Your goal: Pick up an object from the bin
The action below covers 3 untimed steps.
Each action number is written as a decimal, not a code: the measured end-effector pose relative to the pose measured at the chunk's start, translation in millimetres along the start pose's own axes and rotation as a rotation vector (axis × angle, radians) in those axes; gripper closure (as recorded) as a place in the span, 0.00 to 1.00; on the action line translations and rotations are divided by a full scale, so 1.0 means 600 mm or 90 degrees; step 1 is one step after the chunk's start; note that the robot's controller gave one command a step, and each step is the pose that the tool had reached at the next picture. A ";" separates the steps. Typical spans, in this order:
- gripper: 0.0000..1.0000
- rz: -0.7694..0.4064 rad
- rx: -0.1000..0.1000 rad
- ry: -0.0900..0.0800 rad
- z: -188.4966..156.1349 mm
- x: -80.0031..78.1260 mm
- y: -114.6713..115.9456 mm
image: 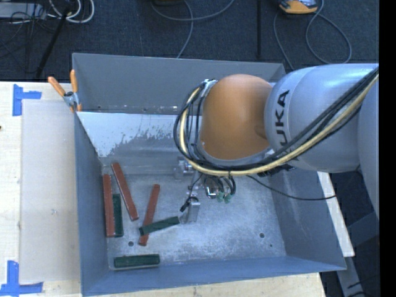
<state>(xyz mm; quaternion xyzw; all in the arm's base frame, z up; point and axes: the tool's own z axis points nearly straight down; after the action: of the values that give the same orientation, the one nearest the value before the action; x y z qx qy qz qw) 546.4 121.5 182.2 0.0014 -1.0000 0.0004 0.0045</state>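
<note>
Green stick (159, 226) lies tilted on the bin (247, 243) floor, front of centre, its right end just beside the end effector (192, 210). How far open the end effector is cannot be told. The stick is judged light, stiff and smooth; grasp across its narrow width, mid-length.

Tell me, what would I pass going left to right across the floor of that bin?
upright red-brown stick → dark green stick → slanted red-brown stick → shorter red-brown stick → crosswise green stick → gripper. The green bar at the front spans several, so I skip it.
</note>
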 end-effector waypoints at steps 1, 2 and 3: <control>0.00 0.034 -0.003 -0.013 -0.182 -0.057 0.021; 0.00 -0.029 0.000 -0.002 0.082 -0.121 0.076; 0.00 0.037 0.000 -0.001 0.193 -0.092 0.122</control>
<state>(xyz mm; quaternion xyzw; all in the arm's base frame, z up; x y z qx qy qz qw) 600.1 194.7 65.8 -0.0278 -0.9996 0.0004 0.0037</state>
